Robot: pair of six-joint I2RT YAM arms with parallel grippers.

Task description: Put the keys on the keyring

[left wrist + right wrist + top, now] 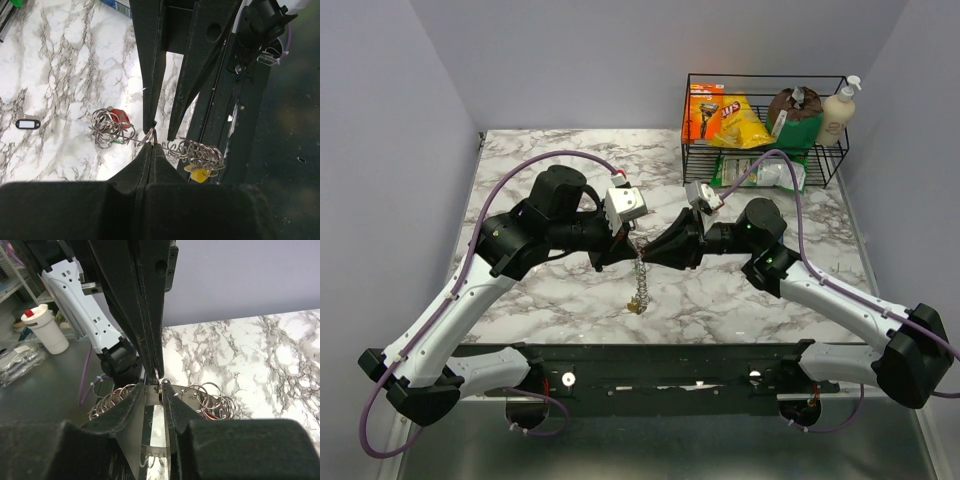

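White marble table (570, 300) with grey veins, pale lilac walls, and a wire basket (765, 76) of groceries in the far right corner. Above the middle, the left gripper (630, 250) pinches the keyring (640, 280), jaws closed on its wire. The right gripper (650, 254) meets it, jaws narrowly apart around a loop. A red key (119, 115) sits in the coil's tangle.

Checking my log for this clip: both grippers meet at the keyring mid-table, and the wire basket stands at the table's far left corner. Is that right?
Not quite: the wire basket stands at the far right corner, as the top external view shows. The rest holds: the left gripper and right gripper meet at the keyring mid-table.
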